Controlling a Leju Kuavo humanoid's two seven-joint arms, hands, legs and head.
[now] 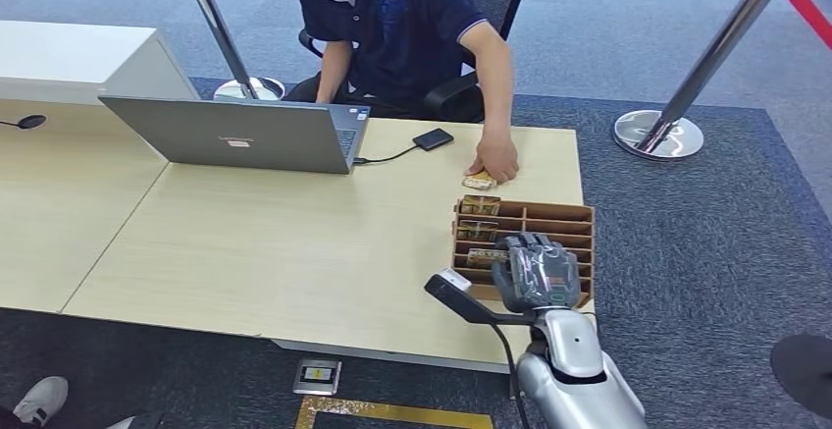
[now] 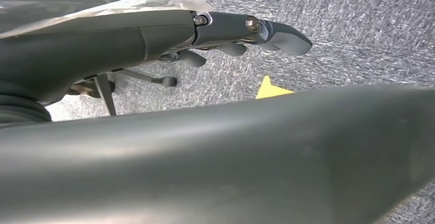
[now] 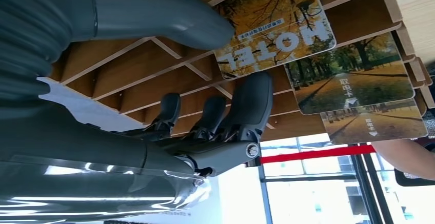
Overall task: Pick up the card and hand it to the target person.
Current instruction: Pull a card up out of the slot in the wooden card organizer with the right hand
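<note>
A brown slotted card rack (image 1: 564, 221) stands at the table's near right corner with several picture cards upright in its left slots (image 1: 479, 206). My right hand (image 1: 535, 272) hovers over the rack's near right part. In the right wrist view the thumb (image 3: 174, 24) lies against the corner of the card marked HOTEL (image 3: 279, 21), and the dark fingers (image 3: 251, 101) sit just beneath that card's edge. The card still stands in its slot in the rack (image 3: 154, 65). Two more cards (image 3: 349, 75) stand behind it. My left hand (image 2: 246, 29) hangs over the carpet, fingers straight, holding nothing.
A person in a dark shirt sits across the table, one hand (image 1: 496, 159) pressing a card (image 1: 479, 183) flat on the tabletop just beyond the rack. An open laptop (image 1: 245, 134) and a black device (image 1: 433, 138) lie farther back. Barrier posts (image 1: 659, 134) stand on the carpet.
</note>
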